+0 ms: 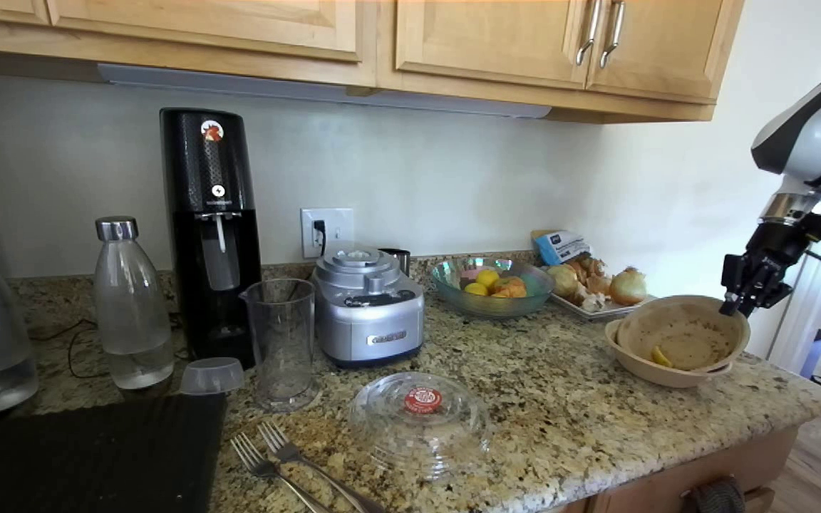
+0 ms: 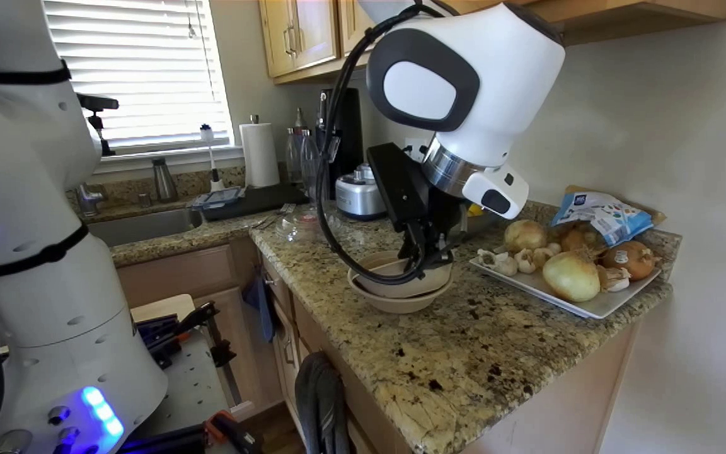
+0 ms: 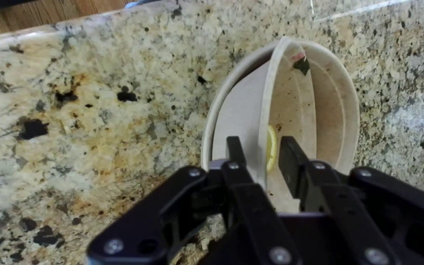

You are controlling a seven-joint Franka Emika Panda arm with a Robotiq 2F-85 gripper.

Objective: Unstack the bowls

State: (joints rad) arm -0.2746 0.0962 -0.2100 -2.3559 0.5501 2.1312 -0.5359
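Note:
Two beige bowls are nested near the counter's front edge. The upper bowl [image 1: 692,328] is tilted inside the lower bowl [image 1: 656,372], with one side raised. In the wrist view the upper bowl [image 3: 293,99] stands steeply on its side within the lower bowl [image 3: 331,106]. A yellow lemon piece [image 3: 271,149] and dark specks lie inside the upper bowl. My gripper [image 3: 260,141] is open, its fingers either side of the upper bowl's raised rim, with gaps visible. In both exterior views the gripper [image 1: 737,306] is at that rim; in an exterior view the arm and cables partly hide the bowls [image 2: 401,306].
A white tray [image 2: 580,309] of onions and garlic stands near the wall. A glass fruit bowl [image 1: 489,306] and a silver food processor [image 1: 371,331] stand along the back. A clear glass dish [image 1: 410,434], forks [image 1: 289,456] and a clear pitcher [image 1: 282,356] are farther along the counter.

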